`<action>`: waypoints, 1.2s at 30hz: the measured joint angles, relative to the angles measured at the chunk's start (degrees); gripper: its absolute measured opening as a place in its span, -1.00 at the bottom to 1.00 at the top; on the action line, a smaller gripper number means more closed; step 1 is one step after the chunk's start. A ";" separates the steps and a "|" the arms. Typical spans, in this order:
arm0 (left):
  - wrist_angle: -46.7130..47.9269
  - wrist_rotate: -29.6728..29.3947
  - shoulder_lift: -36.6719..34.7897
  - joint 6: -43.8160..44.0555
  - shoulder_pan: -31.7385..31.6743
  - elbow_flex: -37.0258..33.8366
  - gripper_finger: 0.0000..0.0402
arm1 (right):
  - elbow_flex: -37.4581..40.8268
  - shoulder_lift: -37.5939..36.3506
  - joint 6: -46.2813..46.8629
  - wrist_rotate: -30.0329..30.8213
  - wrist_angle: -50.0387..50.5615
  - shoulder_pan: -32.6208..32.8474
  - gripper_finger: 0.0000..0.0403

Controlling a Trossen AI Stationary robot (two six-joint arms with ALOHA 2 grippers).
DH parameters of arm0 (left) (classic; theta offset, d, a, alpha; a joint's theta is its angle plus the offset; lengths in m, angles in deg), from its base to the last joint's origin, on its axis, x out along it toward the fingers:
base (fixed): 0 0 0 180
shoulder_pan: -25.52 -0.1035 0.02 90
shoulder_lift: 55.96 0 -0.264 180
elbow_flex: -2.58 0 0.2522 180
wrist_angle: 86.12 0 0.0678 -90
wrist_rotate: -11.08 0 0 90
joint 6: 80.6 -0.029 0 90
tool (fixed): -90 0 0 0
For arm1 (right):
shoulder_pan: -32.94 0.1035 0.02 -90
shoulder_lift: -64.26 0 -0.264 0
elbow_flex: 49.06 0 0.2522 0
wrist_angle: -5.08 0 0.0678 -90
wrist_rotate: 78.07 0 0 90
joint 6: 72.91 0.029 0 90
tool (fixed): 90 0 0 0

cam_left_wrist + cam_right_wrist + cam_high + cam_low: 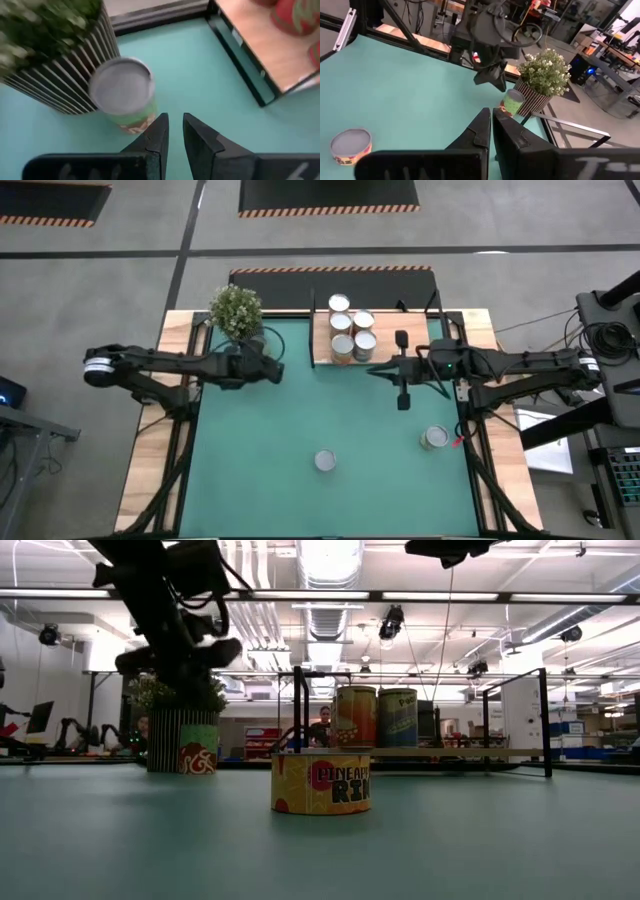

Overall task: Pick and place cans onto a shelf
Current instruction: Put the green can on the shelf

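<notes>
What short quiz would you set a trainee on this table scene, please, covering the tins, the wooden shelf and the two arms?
1. Multiple choice: how many small cylindrical silver-topped cans stand on the flat light-wood shelf with black frame edges? A two, B five, C six.
2. True or false: the green-labelled tin beside the potted green plant in its striped pot lies on its side.
3. Short answer: which arm's gripper hovers nearest the plant?
Key: 1 B. 2 false; it stands upright. 3 the left gripper; the right gripper hangs near the shelf's front edge.
</notes>
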 joint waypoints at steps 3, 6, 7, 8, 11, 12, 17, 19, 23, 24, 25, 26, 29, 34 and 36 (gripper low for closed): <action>-0.23 0.13 2.15 0.00 0.32 0.05 -0.81 | 0.00 0.00 -0.20 0.00 1.13 0.00 -0.96; -0.28 0.14 3.93 1.45 0.68 0.32 -0.81 | 0.02 0.00 -0.62 -0.02 1.94 0.00 -0.96; -0.12 0.37 4.52 2.08 0.71 0.32 -0.81 | 0.02 0.00 -0.66 -0.02 1.98 0.00 -0.96; 0.00 1.08 5.10 2.90 0.71 0.32 -0.81 | 0.00 0.00 -0.78 -0.02 2.13 0.00 -0.96; 1.66 3.08 6.94 5.73 0.71 0.28 -0.77 | 0.01 0.00 -0.79 -0.02 2.21 0.00 -0.96; 1.74 3.39 7.41 6.53 0.71 0.28 -0.73 | 0.00 0.00 -0.81 -0.02 2.20 0.00 -0.96; 1.73 6.08 8.54 7.56 0.71 1.10 -0.44 | 0.02 0.26 -1.44 -0.04 2.18 0.00 -0.96; 3.05 6.35 8.58 10.18 0.82 1.54 -0.30 | 0.02 0.31 -2.10 -0.04 2.27 0.00 -0.96; 4.78 5.91 8.69 11.46 1.05 1.57 -0.04 | 0.02 0.33 -2.17 -0.07 2.24 0.00 -0.96; 5.17 5.73 8.69 11.46 1.20 1.57 0.01 | 0.02 0.35 -2.16 -0.07 2.22 0.00 -0.96; 5.62 5.45 8.69 11.40 1.45 1.57 0.06 | 0.02 0.35 -2.16 -0.07 2.22 0.00 -0.96; 6.03 4.52 8.69 11.48 1.72 1.49 0.11 | 0.02 0.35 -2.16 -0.07 2.22 0.00 -0.96; 7.05 0.87 8.69 13.36 2.21 1.09 0.24 | 0.02 0.35 -2.16 -0.07 2.25 0.00 -0.96; 7.14 -1.43 8.93 15.27 2.42 0.59 0.43 | 0.02 0.33 -2.16 -0.07 2.25 0.00 -0.96; 6.91 -2.53 9.32 16.85 2.42 0.31 0.50 | 0.02 0.33 -2.16 -0.07 2.25 0.00 -0.96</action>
